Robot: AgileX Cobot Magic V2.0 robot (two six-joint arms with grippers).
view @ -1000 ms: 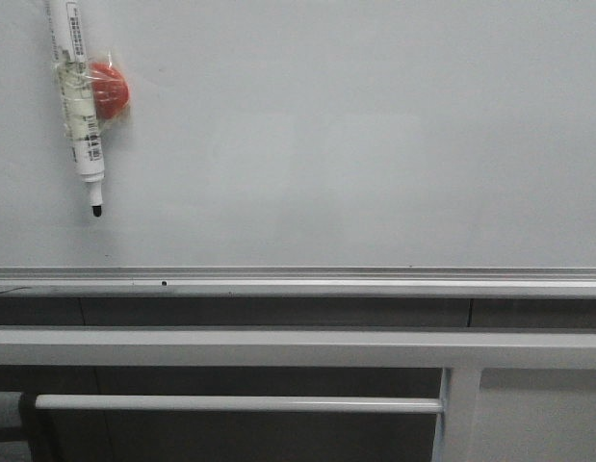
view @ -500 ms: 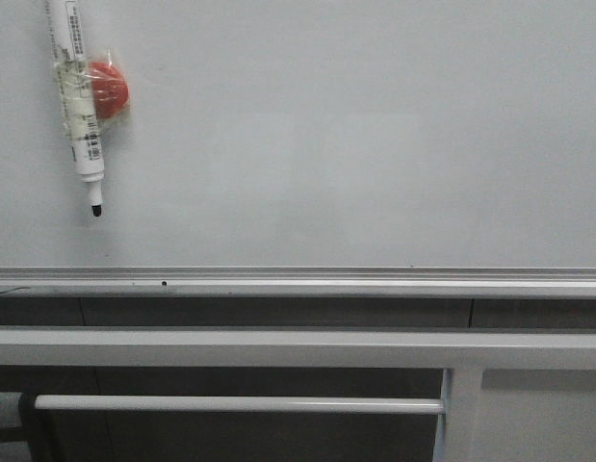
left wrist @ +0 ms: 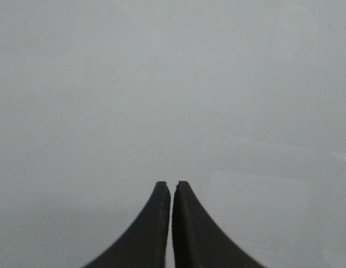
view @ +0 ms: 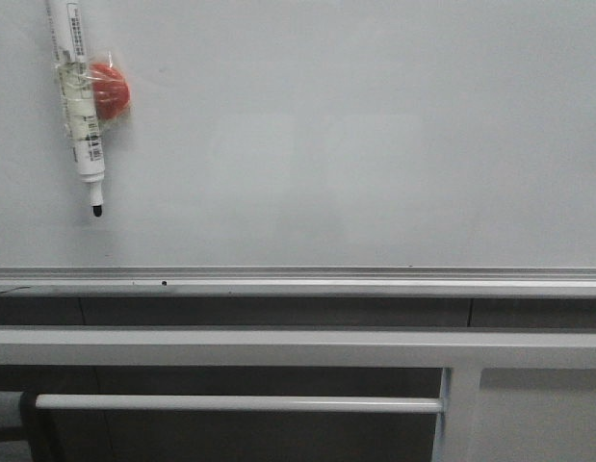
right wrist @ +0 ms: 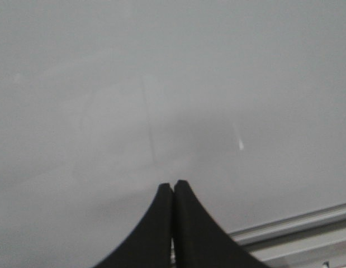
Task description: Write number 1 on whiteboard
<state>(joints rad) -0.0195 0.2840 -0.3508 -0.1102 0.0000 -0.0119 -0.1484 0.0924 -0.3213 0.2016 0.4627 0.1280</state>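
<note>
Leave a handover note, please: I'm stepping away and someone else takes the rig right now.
Left gripper: shut, holding nothing, facing bare board.
Right gripper: shut, holding nothing, facing the board near its lower rail.
Marker pen: taped to a red magnet at the whiteboard's upper left, uncapped tip down, held by neither gripper.
Done: nothing; no black stroke shows on the board in the front view.
Left: take the marker and write the 1.

White metal frame bars [view: 278,346] run level across the scene, a thinner rail [view: 235,404] beneath, dark shadowed gaps between them.
</note>
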